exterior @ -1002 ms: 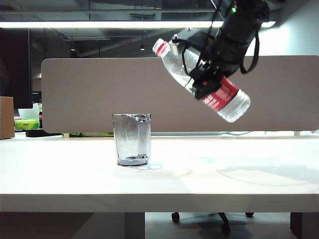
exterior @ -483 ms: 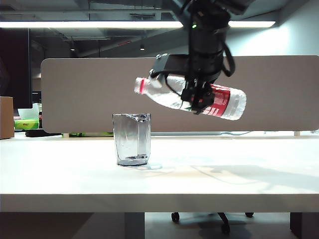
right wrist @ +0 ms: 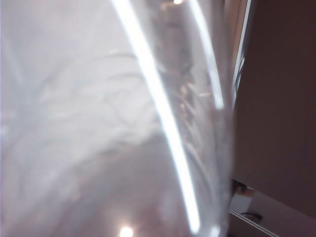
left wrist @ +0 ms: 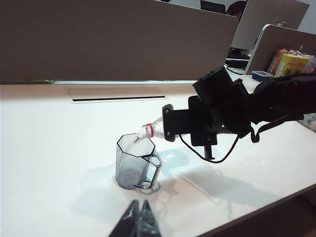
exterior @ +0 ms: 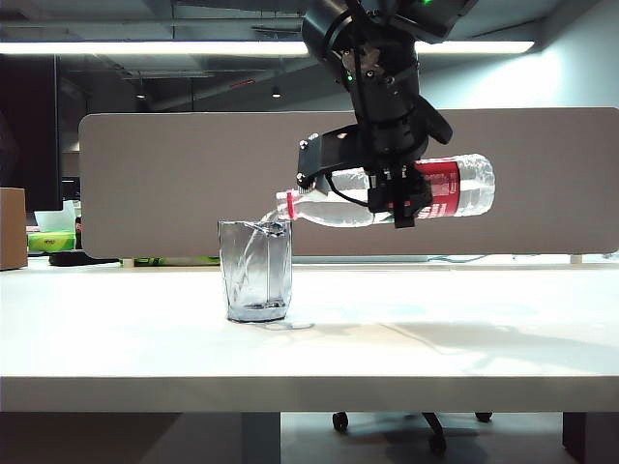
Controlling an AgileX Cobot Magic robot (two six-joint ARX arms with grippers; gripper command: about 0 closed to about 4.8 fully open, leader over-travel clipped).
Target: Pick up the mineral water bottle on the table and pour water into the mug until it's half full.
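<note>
Right gripper (exterior: 401, 198): clamped around the mineral water bottle at about mid-body, beside the red-and-white label, held in the air above the surface and to the right of the mug in the exterior view.
Mineral water bottle (exterior: 450, 186): lying almost level, mouth dipped slightly toward the mug; the red neck ring sits just over the mug's rim. In the right wrist view its clear wall (right wrist: 123, 123) fills nearly the whole picture, blurred and streaked with bright reflections.
Water (exterior: 266, 220): a thin clear stream leaves the bottle mouth and falls into the mug; a shallow pool lies at the mug's bottom.
Mug (exterior: 255, 270): upright on the surface, left of centre in the exterior view, directly beneath the bottle mouth; the left wrist view shows its handle (left wrist: 154, 168) turned toward that camera's side.
Left gripper (left wrist: 139, 221): only its dark fingertips show at the edge of the left wrist view, drawn together into a point with nothing between them, high over the surface and away from the mug.
Surface (exterior: 464, 338): white, wide, carrying the mug alone in the near area.
Partition (exterior: 174, 184): a grey-beige panel standing behind the surface.
</note>
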